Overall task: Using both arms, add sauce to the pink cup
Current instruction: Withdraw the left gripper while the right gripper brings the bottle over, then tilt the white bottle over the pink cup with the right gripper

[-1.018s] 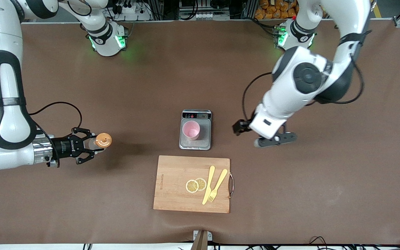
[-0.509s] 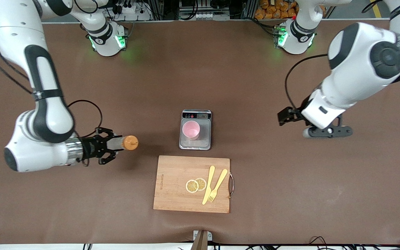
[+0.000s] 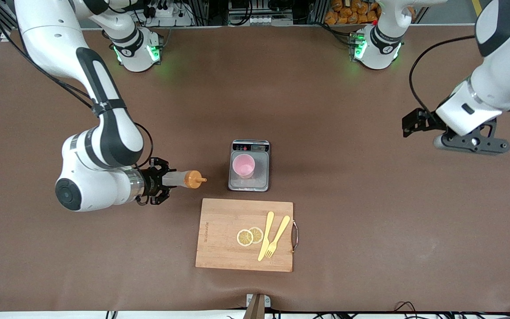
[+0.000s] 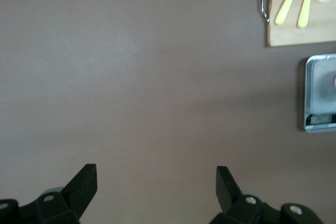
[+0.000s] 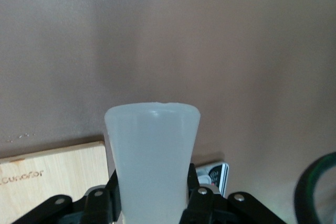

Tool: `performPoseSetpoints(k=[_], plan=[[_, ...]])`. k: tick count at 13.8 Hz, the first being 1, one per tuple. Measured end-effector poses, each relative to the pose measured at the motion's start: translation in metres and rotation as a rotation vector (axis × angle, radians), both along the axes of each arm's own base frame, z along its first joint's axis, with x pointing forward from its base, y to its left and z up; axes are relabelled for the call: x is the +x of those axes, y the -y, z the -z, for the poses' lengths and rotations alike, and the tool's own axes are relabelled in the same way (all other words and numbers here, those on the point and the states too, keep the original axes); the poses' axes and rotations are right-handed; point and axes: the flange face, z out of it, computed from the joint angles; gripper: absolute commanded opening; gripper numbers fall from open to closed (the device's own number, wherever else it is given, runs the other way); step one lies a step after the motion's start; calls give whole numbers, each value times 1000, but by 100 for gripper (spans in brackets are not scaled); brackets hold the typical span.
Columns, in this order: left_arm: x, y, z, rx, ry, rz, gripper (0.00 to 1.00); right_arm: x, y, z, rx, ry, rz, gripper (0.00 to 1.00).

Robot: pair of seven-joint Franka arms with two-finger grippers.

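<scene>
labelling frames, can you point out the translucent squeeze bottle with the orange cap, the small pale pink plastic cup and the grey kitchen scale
translucent squeeze bottle with orange nozzle cap [image 3: 183, 178]: front view, on its body near the cap
small pale pink plastic cup [image 3: 243, 166]: front view, inside its round rim
grey kitchen scale [image 3: 261, 175]: front view, bare plate beside the cup

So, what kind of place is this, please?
Probably a robotics lab set up as a mock kitchen: a brown table with a scale, a pink cup and a cutting board, plus equipment racks along the edge.
</scene>
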Motion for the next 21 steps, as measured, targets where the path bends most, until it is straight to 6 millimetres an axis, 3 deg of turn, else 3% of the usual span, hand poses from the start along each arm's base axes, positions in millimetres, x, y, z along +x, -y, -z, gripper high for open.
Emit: performPoseSetpoints(k=[3, 7, 10, 15, 21], plan=[[-16, -5, -15, 58, -18, 58, 100, -11, -33, -1, -66, -3, 1, 47], [-19, -27, -23, 62, -48, 26, 100, -28, -67, -1, -190, 1, -17, 47], [-19, -31, -28, 59, -42, -37, 100, -43, -90, 1, -267, -11, -29, 47], [-21, -22, -42, 55, -22, -48, 100, -44, -88, -12, -324, -18, -39, 46], [-22, -21, -49, 46, -13, -48, 100, -51, -92, 7, -430, -31, -76, 43]])
